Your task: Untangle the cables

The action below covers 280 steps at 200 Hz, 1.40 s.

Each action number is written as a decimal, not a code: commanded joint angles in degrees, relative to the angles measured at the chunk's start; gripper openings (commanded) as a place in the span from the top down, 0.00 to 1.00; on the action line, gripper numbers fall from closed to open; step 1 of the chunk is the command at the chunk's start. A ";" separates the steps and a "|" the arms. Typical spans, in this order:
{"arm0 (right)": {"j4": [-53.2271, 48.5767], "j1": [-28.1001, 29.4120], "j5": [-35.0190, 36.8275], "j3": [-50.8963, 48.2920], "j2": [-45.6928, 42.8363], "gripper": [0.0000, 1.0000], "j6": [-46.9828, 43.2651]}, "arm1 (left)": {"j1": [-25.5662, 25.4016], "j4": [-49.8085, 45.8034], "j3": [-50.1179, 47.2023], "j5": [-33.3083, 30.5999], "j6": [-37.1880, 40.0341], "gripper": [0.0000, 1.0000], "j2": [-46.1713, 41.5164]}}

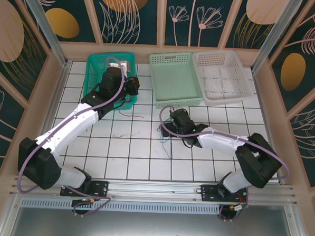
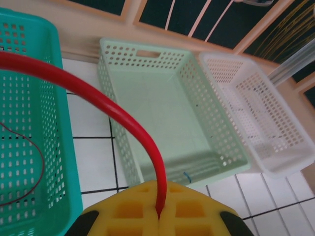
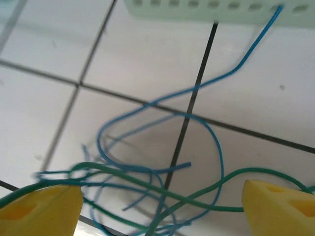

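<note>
My left gripper is shut on a red cable, which arches up and away to the left from its yellow pads. In the top view that gripper hovers at the teal basket's right edge, and a red strand trails on the tiles below it. My right gripper stands open above a tangle of a blue cable and a green cable that lies on the white tiles between its yellow fingertips. From above, this tangle sits just left of the right gripper.
Three baskets line the back: teal, pale green and white. A thin red strand lies inside the teal basket. The blue cable's far end reaches the pale green basket's wall. Wooden walls enclose the tiled floor.
</note>
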 commanded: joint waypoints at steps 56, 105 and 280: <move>3.30 -1.69 -9.63 0.31 -12.33 0.09 13.94 | 0.19 18.21 -5.77 -4.32 -13.85 1.00 -4.38; -9.58 -0.75 -5.13 5.15 -8.47 0.09 10.35 | 0.19 19.19 -5.56 -4.74 -15.97 1.00 -3.55; 26.53 2.69 -8.51 6.61 0.29 0.18 20.79 | -0.08 27.33 -10.17 -2.19 -29.18 1.00 -2.96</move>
